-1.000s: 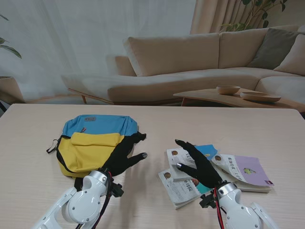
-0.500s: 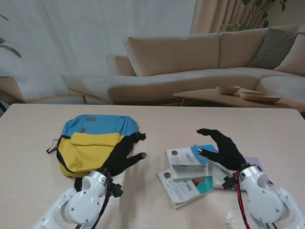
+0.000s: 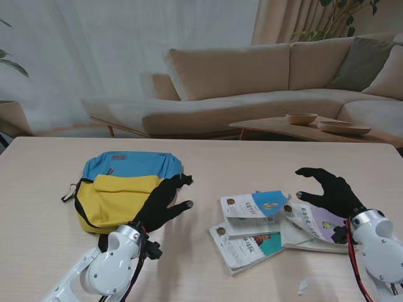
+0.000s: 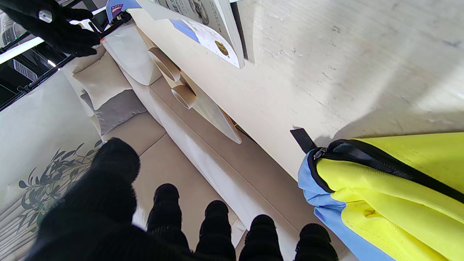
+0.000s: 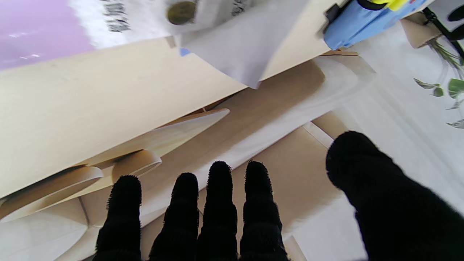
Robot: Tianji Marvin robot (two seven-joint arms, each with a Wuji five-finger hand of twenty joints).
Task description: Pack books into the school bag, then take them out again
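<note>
A blue and yellow school bag [image 3: 126, 185] lies flat on the table's left half, and its zipped edge [image 4: 377, 163] shows in the left wrist view. My left hand [image 3: 165, 206] rests open beside the bag's right edge, fingers spread and holding nothing. Several books [image 3: 264, 223] lie in a loose overlapping pile right of centre, one with a purple cover [image 3: 324, 221]. My right hand [image 3: 330, 192] hovers open over the right end of the pile, fingers apart and empty. The purple cover [image 5: 40, 30] also shows in the right wrist view.
A beige sofa [image 3: 264, 82] and a low wooden side table [image 3: 302, 131] with two bowls [image 3: 301, 118] stand beyond the table's far edge. A small white scrap [image 3: 303, 286] lies on the table near my right arm.
My right hand has swung from over the middle of the book pile out to its right end. The left hand and bag have stayed put.
</note>
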